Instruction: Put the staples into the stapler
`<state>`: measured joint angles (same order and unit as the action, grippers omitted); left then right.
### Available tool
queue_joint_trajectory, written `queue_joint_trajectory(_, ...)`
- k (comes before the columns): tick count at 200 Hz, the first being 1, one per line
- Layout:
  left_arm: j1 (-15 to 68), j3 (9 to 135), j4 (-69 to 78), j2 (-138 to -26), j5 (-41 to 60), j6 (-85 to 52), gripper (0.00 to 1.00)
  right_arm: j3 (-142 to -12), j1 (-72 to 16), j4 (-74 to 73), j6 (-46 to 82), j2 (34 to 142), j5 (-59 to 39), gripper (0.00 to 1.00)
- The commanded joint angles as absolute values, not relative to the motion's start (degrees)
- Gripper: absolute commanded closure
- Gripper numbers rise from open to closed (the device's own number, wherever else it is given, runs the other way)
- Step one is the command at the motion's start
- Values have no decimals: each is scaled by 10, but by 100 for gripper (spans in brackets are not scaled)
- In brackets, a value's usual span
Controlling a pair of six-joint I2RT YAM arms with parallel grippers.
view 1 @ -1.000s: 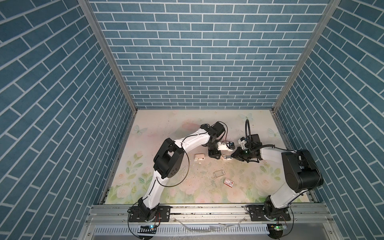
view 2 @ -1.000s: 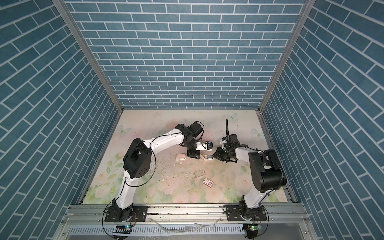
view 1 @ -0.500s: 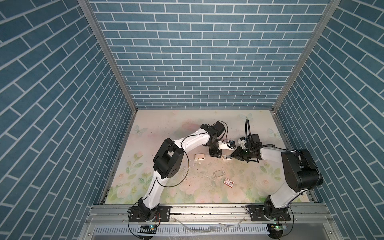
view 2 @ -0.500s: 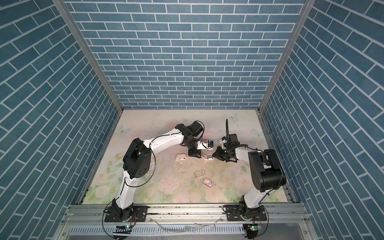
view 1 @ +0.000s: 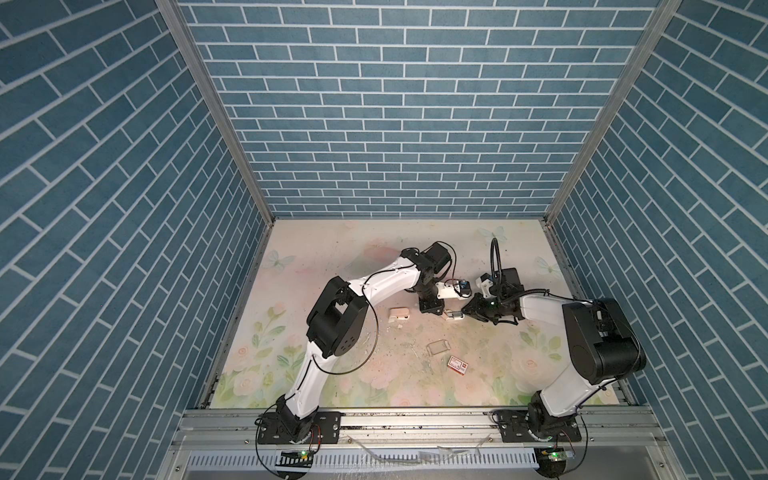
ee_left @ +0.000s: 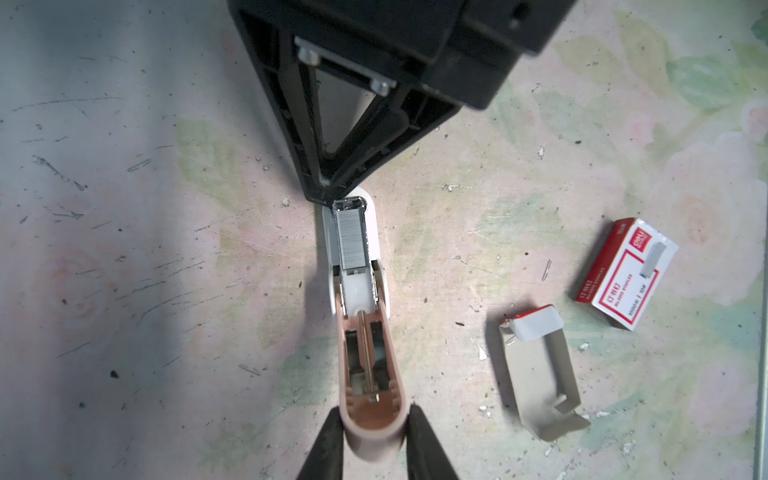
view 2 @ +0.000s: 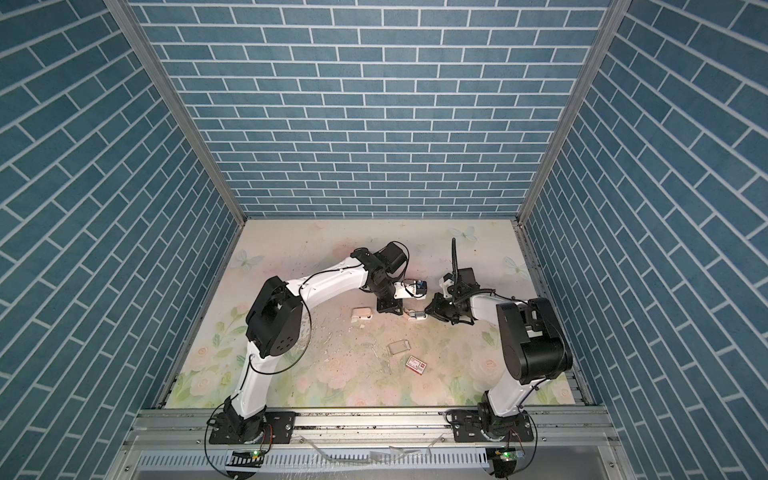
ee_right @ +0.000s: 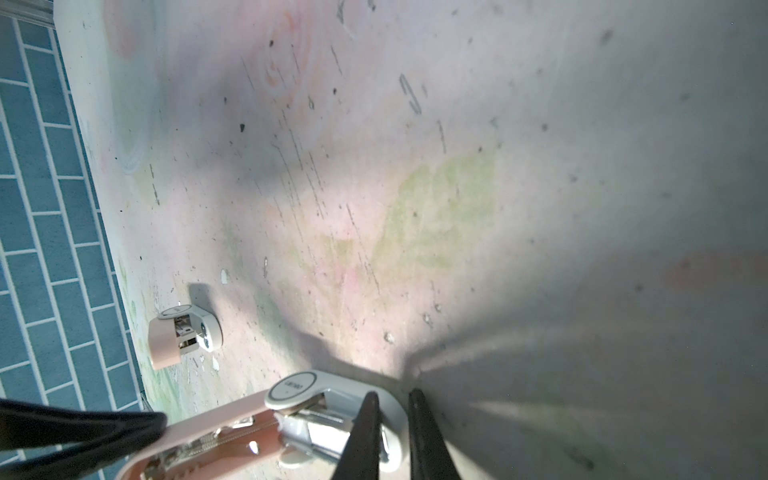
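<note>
Pinching open stapler (ee_left: 365, 309), left fingers (ee_left: 328, 446), staples (ee_left: 351, 239) inside

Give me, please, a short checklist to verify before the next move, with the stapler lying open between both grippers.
1. Staples lie flat inside the metal channel of the stapler: ok.
2. Pink lid is swung back, clear of the channel: ok.
3. Left gripper has its fingers closed on the lid's end: ok.
4. Right gripper is shut at the stapler's front end; whether it really grips there: cannot tell.
5. Staple box and small tray lie apart from the stapler: ok.
</note>
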<state>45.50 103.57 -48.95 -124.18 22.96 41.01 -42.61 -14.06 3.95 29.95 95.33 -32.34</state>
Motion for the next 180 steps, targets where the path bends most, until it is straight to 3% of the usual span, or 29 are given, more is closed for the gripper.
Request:
queue_joint_trajectory(1,460,1048,-489,-1246,226,406,73,-415,-143,58,283,947,-316,83)
queue_joint_trajectory(180,466,1066,-493,-1248,210,401,75,-398,-127,47,283,931,-343,84)
